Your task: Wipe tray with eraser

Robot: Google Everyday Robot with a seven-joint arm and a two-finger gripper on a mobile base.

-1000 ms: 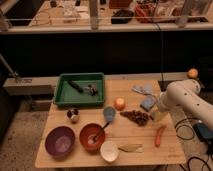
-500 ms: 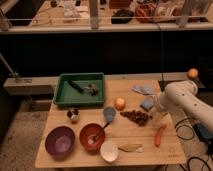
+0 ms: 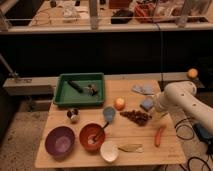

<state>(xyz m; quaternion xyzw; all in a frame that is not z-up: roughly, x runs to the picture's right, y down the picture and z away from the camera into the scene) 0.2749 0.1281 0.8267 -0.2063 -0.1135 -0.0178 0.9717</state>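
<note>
The green tray [image 3: 63, 101] lies at the upper left of the wooden table [image 3: 150, 155], its long side running across the frame. Inside it, towards the right end, rests the eraser [image 3: 91, 90], a small grey and tan block. Just left of it lies a dark slim object [image 3: 75, 85], tilted on a diagonal.

The white arm [image 3: 187, 100] reaches in from the right edge of the frame and bends down over the table's right side. The gripper [image 3: 156, 112] sits at its end, low over the table. It is just right of a blue-grey pad [image 3: 147, 104] and close to a brown heap [image 3: 135, 116], well apart from the tray. It seems to point downward. Whether it is spread or closed, or has hold of anything, I cannot tell.

Along the front edge stand a purple bowl [image 3: 60, 141], an orange bowl [image 3: 92, 136] and a small white bowl [image 3: 109, 151]. An orange fruit [image 3: 119, 103] sits near the table's middle. A second pad [image 3: 143, 89] lies behind the first, and a reddish carrot-like piece [image 3: 159, 135] lies at the lower right.
</note>
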